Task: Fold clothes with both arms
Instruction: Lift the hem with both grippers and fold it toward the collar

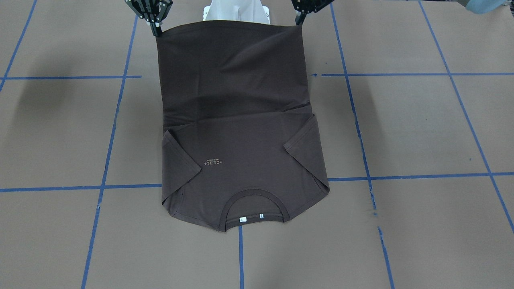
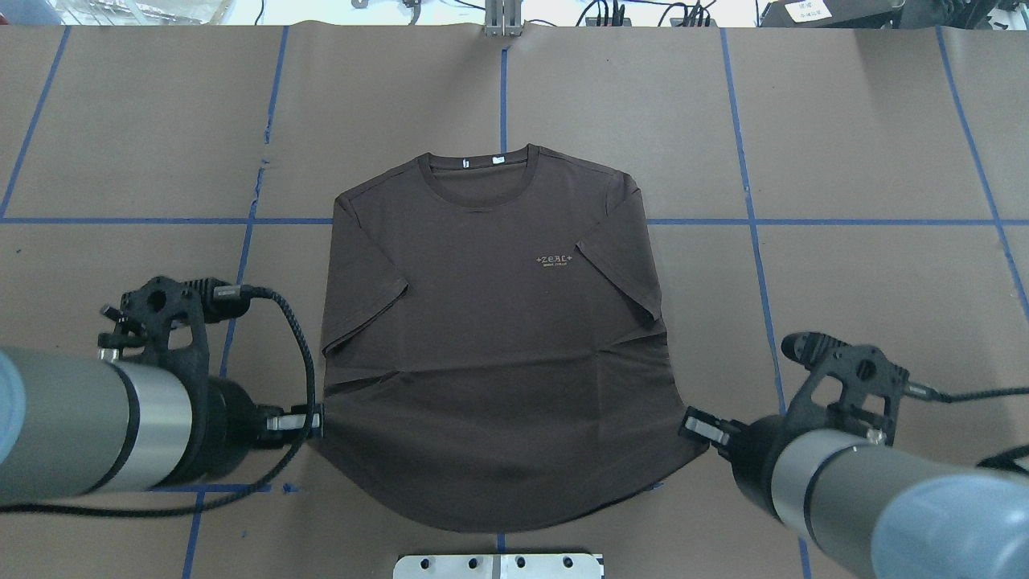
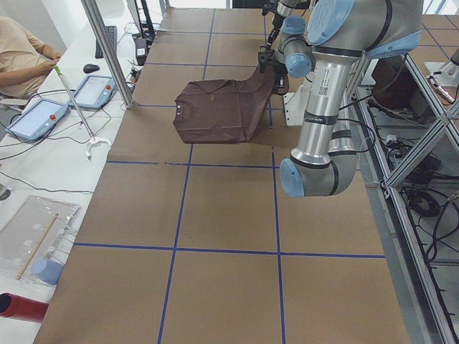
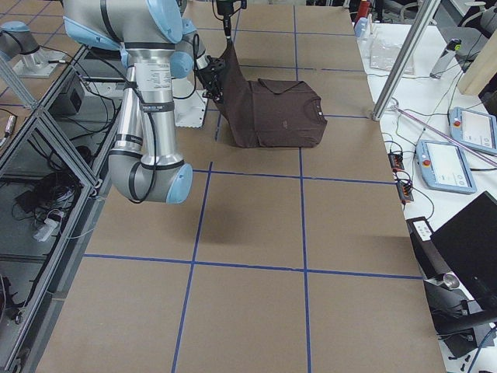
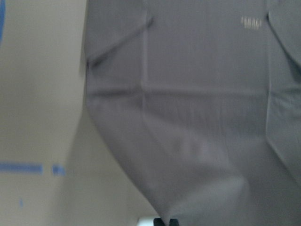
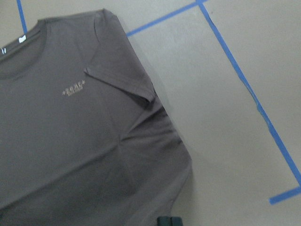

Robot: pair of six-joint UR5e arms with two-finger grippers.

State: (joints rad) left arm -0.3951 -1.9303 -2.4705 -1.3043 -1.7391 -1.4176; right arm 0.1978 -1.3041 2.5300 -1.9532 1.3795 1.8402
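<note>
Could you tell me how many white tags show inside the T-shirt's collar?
2: a wider tag and a narrower tag, side by side inside the collar; none seems hidden.

You lose most of both grippers past the top edge of the front-facing view: the left gripper (image 1: 299, 21) at upper right, the right gripper (image 1: 157, 30) at upper left. Your left wrist view is blurred, so the T-shirt's (image 5: 188, 117) chest lettering (image 5: 250, 22) is unreadable.

Your frame is blurred. The brown T-shirt (image 5: 197, 117) fills the centre and right, with pale lettering (image 5: 251, 22) at top right and a sleeve hem (image 5: 120, 41) slanting at upper left. On the left you see bare bench (image 5: 37, 94) with blue tape (image 5: 21, 168). The cloth tapers down to the left gripper (image 5: 166, 221), dark at the bottom edge.
</note>
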